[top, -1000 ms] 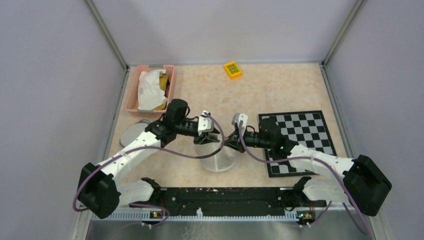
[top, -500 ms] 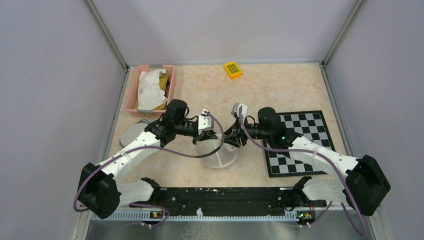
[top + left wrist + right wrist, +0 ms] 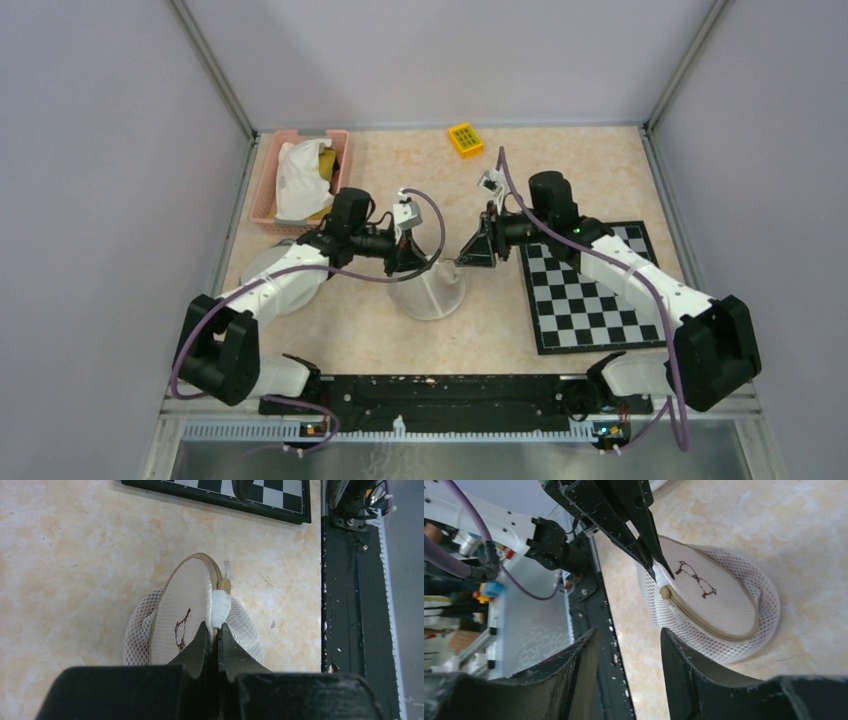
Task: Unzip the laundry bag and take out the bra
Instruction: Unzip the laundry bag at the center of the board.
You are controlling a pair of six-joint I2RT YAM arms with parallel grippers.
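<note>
The laundry bag (image 3: pixel 432 293) is a round white mesh pouch with a tan zipper band around its flat face. It stands tilted on the table, raised at one edge. My left gripper (image 3: pixel 418 266) is shut on the white fabric tab at that raised edge (image 3: pixel 218 607), beside a tan zipper end (image 3: pixel 226 585). My right gripper (image 3: pixel 462 257) is open just right of the bag, touching nothing. In the right wrist view the laundry bag (image 3: pixel 724 605) lies beyond my right gripper (image 3: pixel 629 632) and its spread fingers. The bra is hidden.
A pink basket (image 3: pixel 262 195) with white cloth stands at the back left. A small yellow block (image 3: pixel 465 139) lies at the back. The chessboard (image 3: pixel 590 290) lies right of the bag, a grey disc (image 3: pixel 262 272) to the left, and a black rail (image 3: pixel 440 390) runs along the near edge.
My left gripper shut on the bag's edge tab. My right gripper let go, opened and rose slightly. The bag shifted slightly away from the near edge.
</note>
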